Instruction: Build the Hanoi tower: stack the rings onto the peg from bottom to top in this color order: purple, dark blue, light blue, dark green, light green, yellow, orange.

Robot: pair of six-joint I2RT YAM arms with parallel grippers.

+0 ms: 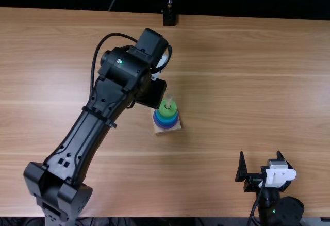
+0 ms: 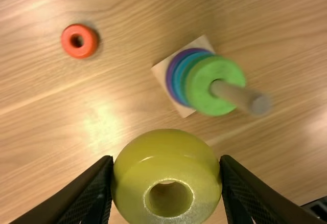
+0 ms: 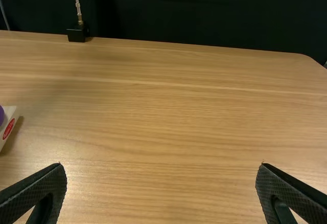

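- Orange ring: lies flat on the worktop, well apart from the stack and, as far as can be judged, between it and the left edge. It looks like the last piece to go on. Its likely risk is a bump from the left arm swinging low, which could slide it out of place.
- Left fingers: closed on opposite sides of a yellow ring, held above the worktop. The ring is rounded, so the grip could let it roll or tip if it meets the peg off-centre.
- Stack: near the middle of the worktop, a wooden peg stands on a square base. From the bottom come a purple ring, blue bands, a sliver of darker green, and a light green ring. The yellow ring is beside the peg's line, not over it. Lowered too soon, it could catch the peg's tip, perch crookedly, or push the seemingly loose base askew.
- Right fingers: wide apart and empty, towards the near right corner, well away from the stack. A clash there seems unlikely unless that arm reaches in.
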